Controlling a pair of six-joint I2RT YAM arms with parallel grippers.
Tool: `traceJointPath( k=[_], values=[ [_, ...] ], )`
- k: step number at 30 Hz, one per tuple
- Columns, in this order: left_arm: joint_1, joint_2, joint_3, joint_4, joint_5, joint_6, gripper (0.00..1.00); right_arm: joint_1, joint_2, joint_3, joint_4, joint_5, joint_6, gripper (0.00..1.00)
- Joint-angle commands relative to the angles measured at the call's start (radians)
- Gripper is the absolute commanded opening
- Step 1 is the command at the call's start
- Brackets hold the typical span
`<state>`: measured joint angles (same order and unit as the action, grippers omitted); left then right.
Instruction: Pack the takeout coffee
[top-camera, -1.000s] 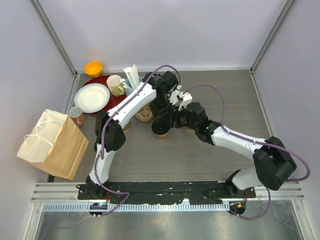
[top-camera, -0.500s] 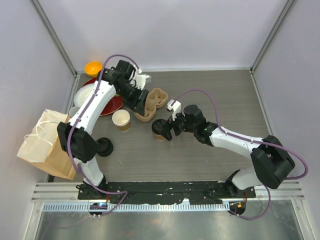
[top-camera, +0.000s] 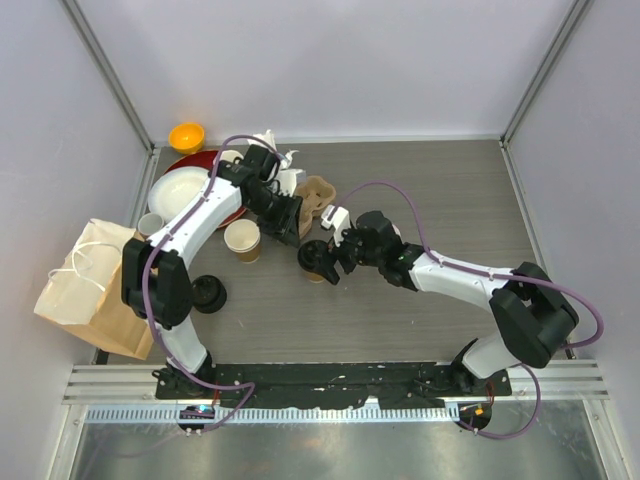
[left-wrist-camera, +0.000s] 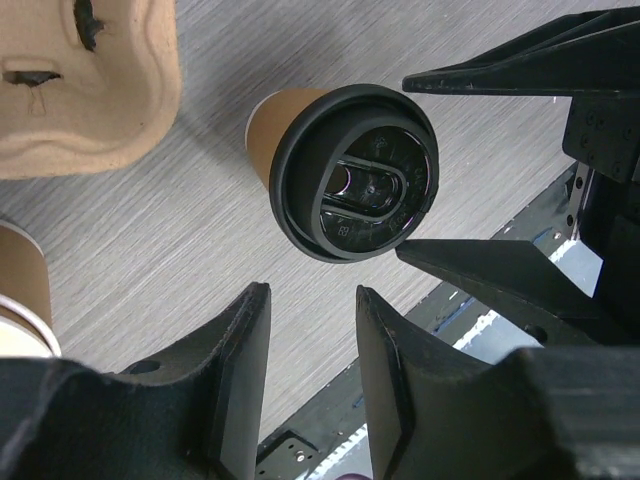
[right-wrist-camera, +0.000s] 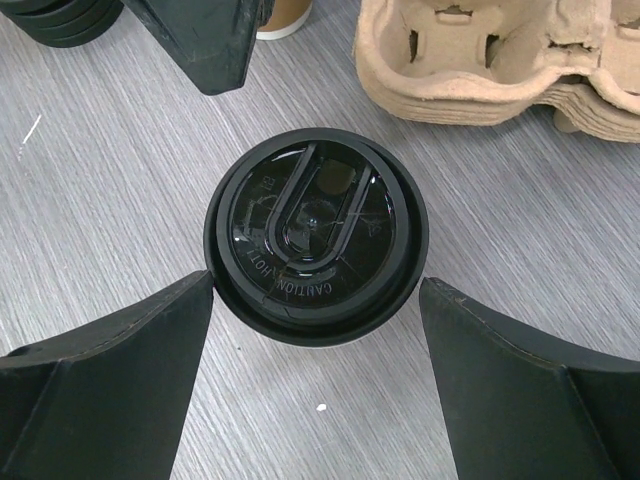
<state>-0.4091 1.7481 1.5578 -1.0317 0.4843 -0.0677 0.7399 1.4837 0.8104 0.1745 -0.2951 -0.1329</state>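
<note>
One lidded takeout coffee (top-camera: 311, 259), a brown cup with a black sip lid, stands upright mid-table. It also shows in the right wrist view (right-wrist-camera: 315, 235) and the left wrist view (left-wrist-camera: 355, 170). My right gripper (top-camera: 322, 264) is open with a finger on each side of this cup (right-wrist-camera: 315, 295), not closed on it. My left gripper (top-camera: 290, 228) is open and empty (left-wrist-camera: 312, 335), hovering just behind and left of the cup. A second brown cup (top-camera: 242, 240) stands open, without a lid, to the left.
A stack of cardboard cup carriers (top-camera: 315, 195) lies behind the cup. A stack of black lids (top-camera: 207, 293) sits front left. A brown paper bag (top-camera: 100, 285) stands at the left edge. Plates (top-camera: 180, 195) and an orange bowl (top-camera: 187, 135) are back left.
My left arm swung away from above the lidded cup to the carrier, then came part way back. My right gripper edged left and still straddles the cup.
</note>
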Motion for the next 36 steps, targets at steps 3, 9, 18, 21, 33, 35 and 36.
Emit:
traceJointPath(
  k=[3,9,18,21,33,35,36],
  values=[
    [0.001,0.013,0.007,0.056,0.048,-0.018,0.42,0.003,-0.053,0.032,-0.001,0.068,-0.025,0.9],
    [0.001,0.022,0.016,0.059,0.071,-0.015,0.41,0.003,-0.049,0.045,0.013,0.039,-0.027,0.92],
    [-0.017,0.025,0.073,0.078,0.027,0.005,0.41,-0.033,-0.077,0.101,-0.053,-0.018,0.085,0.91],
    [-0.025,0.028,0.065,0.087,0.005,0.002,0.4,-0.062,-0.099,0.124,-0.128,0.002,0.189,0.84],
    [-0.057,0.04,0.022,0.165,-0.052,-0.038,0.41,-0.129,-0.097,0.062,-0.179,-0.075,0.667,0.53],
    [-0.071,0.045,0.012,0.171,-0.053,-0.04,0.41,-0.128,-0.08,0.059,-0.181,-0.078,0.674,0.5],
    [-0.077,0.047,0.01,0.174,-0.053,-0.041,0.41,-0.128,-0.074,0.056,-0.17,-0.081,0.679,0.46]
  ],
)
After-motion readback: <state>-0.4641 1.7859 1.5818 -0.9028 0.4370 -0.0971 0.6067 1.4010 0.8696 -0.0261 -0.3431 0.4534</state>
